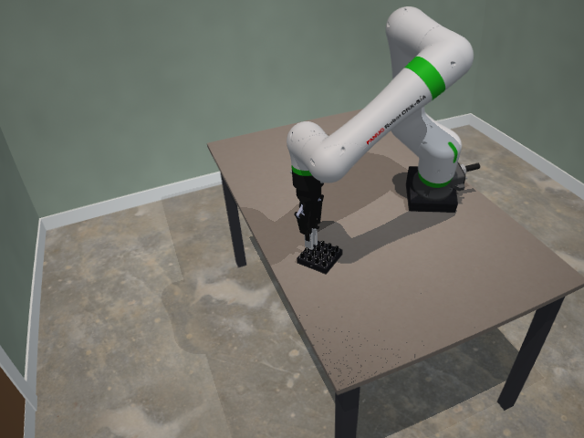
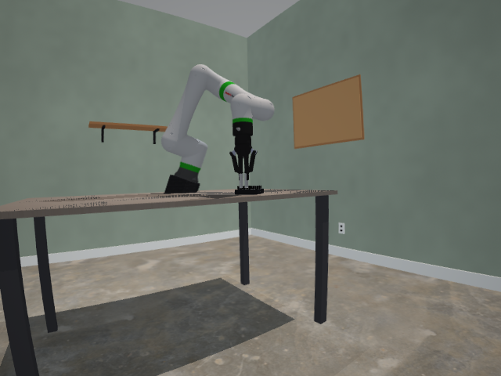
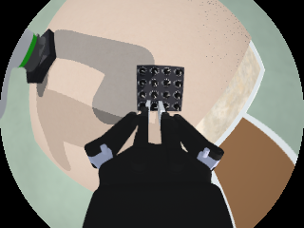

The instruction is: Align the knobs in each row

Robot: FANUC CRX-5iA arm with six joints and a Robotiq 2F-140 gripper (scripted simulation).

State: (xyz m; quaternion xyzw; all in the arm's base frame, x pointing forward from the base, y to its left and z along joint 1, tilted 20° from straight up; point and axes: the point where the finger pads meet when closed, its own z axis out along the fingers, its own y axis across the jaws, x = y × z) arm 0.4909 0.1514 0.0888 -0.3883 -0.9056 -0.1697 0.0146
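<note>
The black knob box stands on its feet on the brown table, near its left edge. Its four rows of small black knobs show from above in the wrist view; their white lines and printed names are too small to read. My gripper points straight down at one side of the box. Its fingertips stand a narrow gap apart, either side of a knob in the row nearest the wrist camera. That knob shows between the fingers.
The arm's black base is bolted to the table at the back right. The table's left edge runs close beside the box. A wooden shelf and a cork board hang on the walls, far away.
</note>
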